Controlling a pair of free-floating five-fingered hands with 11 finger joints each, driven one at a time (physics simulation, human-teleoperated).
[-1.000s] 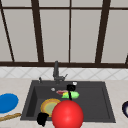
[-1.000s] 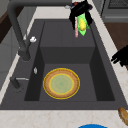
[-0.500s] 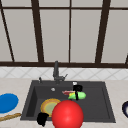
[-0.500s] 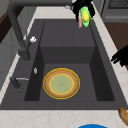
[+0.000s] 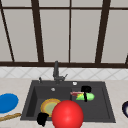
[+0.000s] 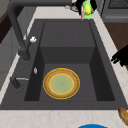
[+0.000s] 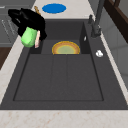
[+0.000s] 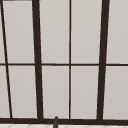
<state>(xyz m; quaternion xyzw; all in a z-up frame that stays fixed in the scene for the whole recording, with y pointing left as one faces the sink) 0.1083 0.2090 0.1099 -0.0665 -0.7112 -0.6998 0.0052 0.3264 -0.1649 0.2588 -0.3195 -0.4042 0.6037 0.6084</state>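
My right hand [image 5: 85, 89] hangs over the right part of the dark sink [image 5: 105, 100], shut on a small green object [image 5: 86, 96] with yellow and pink parts. That hand [image 7: 27, 20] and green object [image 7: 28, 37] sit above the sink's front rim in the right side view, and hand [image 6: 80, 3] and object [image 6: 86, 8] are at the far end in the left side view. My left hand [image 5: 42, 118] floats by the front rim, open, holding nothing, and the same hand [image 6: 121, 56] is at the right in the left side view. A yellow-rimmed plate [image 5: 48, 106] lies in the left basin.
A big red ball [image 5: 67, 115] is low in the front view, before the sink's front rim. The dark faucet [image 5: 56, 71] stands behind the sink under a window. On the left counter are a blue plate [image 5: 7, 102] and a wooden piece [image 5: 10, 117]. A dark object [image 5: 125, 108] sits far right.
My right hand has carried the green object to the right across the sink. The left hand, plate and red ball have stayed put.
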